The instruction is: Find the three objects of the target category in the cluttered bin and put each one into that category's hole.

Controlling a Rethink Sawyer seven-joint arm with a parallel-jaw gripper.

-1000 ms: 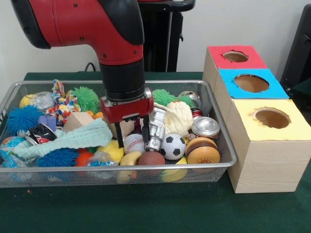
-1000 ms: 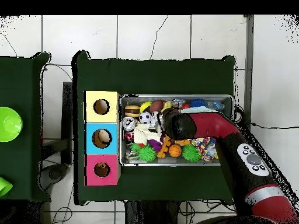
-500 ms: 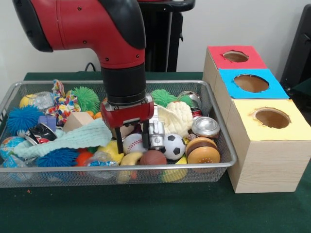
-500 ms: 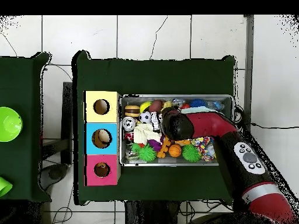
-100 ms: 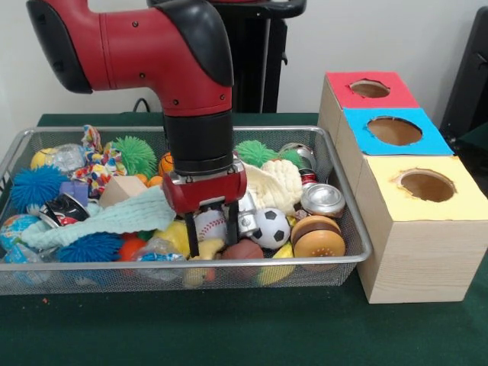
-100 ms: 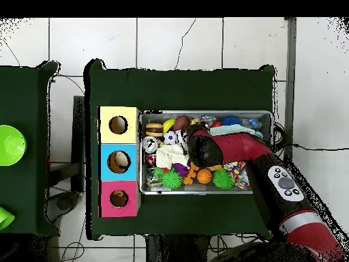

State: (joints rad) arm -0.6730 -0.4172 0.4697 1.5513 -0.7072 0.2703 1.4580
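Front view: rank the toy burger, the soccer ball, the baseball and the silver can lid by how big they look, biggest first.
1. Toy burger, clearly the widest.
2. Silver can lid.
3. Soccer ball, close to the lid, so that order is unsure.
4. Baseball, though the gripper partly hides it and it may match the soccer ball.

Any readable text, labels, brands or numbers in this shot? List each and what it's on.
None can be read.
The crushed can at the bin's left end has dark print, too blurred to read.
The silver can shows only its plain end.
The three sorting boxes and the arm carry no visible lettering.
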